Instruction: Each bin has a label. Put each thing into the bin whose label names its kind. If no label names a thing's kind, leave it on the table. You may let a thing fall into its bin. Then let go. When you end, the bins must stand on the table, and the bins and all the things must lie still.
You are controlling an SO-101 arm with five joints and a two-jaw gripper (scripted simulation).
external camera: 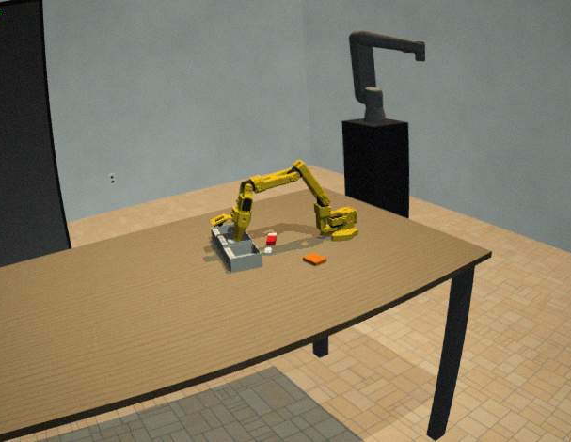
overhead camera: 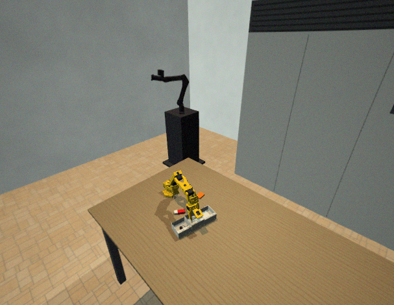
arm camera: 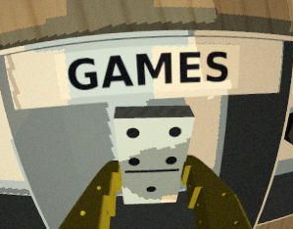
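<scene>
My gripper (overhead camera: 190, 217) (external camera: 238, 237) (arm camera: 152, 164) is shut on a white domino with black dots (arm camera: 155, 147). It holds the domino upright over the middle bin, labelled GAMES (arm camera: 260, 68). A black hex nut (arm camera: 292, 128) (overhead camera: 180, 227) is in the neighbouring bin, whose label is cut off in the wrist view. On the table beside the bins lie a red thing with a white end (overhead camera: 181, 211) (external camera: 271, 240) and a small white thing (external camera: 267, 250). A flat orange square (overhead camera: 200, 195) (external camera: 314, 259) lies nearer the arm's base.
Three grey bins (external camera: 247, 262) stand in a joined row, their low walls close around the gripper. The wooden table (overhead camera: 256, 249) (external camera: 133, 323) carries the arm and bins. Another dark arm stands on a black pedestal (overhead camera: 182, 137) (external camera: 375, 162) beyond the table.
</scene>
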